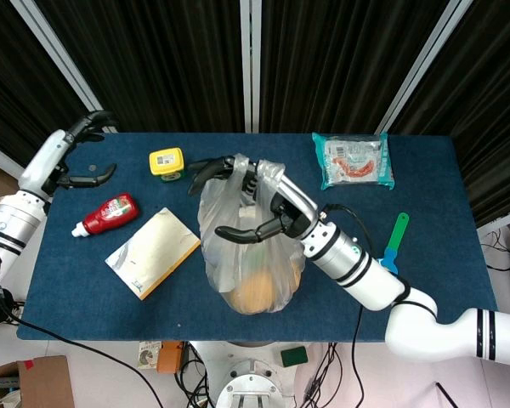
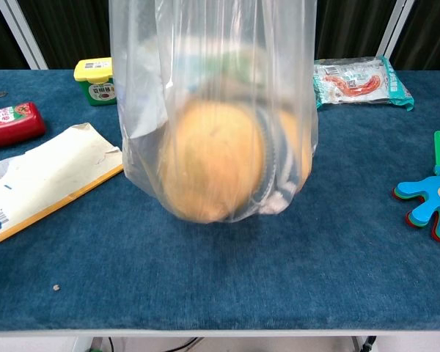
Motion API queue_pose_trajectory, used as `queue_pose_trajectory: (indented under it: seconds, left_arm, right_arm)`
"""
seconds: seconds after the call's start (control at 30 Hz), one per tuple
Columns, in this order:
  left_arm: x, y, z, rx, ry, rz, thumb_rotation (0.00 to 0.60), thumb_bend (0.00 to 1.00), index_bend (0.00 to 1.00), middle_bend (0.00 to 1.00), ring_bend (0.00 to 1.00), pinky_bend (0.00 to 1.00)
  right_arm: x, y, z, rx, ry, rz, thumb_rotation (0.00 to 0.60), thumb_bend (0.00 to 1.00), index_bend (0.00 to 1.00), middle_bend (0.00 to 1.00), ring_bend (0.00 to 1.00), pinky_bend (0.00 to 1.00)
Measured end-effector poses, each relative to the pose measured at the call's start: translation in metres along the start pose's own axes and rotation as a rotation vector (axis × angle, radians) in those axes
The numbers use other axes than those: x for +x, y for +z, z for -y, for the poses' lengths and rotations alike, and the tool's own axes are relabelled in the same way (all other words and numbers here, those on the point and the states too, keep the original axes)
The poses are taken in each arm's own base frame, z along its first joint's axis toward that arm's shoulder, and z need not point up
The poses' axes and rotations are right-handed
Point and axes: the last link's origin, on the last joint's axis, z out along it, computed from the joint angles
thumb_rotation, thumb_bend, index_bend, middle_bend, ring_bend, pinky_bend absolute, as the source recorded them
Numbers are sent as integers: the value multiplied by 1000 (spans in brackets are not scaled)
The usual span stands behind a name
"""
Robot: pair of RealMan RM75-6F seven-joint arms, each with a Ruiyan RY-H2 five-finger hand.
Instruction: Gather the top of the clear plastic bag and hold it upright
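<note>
A clear plastic bag (image 1: 251, 255) hangs upright near the table's middle, its bunched top gripped by my right hand (image 1: 259, 204). In the chest view the bag (image 2: 213, 125) fills the centre, with a round orange thing (image 2: 213, 161) and other packets inside; its bottom looks lifted just off the blue cloth. My left hand (image 1: 78, 153) hovers open over the table's far left corner, well away from the bag, and holds nothing. Neither hand shows in the chest view.
On the left lie a yellow tub (image 1: 167, 161), a red bottle (image 1: 107, 212) and a yellow-edged booklet (image 1: 151, 252). A sealed snack pack (image 1: 353, 160) sits at the back right. A green and blue hand clapper (image 1: 389, 251) lies by my right forearm.
</note>
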Motion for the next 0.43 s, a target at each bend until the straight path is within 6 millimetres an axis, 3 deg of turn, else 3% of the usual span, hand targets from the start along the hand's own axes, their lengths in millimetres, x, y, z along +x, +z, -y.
queue_pose_trajectory:
  seconds: [0.07, 0.2, 0.43]
  left_arm:
    - [4, -3, 6, -29, -32, -60, 600, 392, 151, 191, 121, 208]
    - [9, -9, 16, -92, -131, -183, 600, 252, 153, 206, 130, 213]
    - [12, -19, 40, -93, -245, -264, 600, 209, 162, 210, 130, 215]
  right_arm:
    - [0, -2, 4, 12, -5, -6, 562, 209, 374, 361, 148, 170]
    - [4, -7, 7, 13, -12, -21, 562, 209, 374, 361, 148, 170]
    - [10, -13, 6, 3, -5, -37, 562, 209, 374, 361, 148, 170]
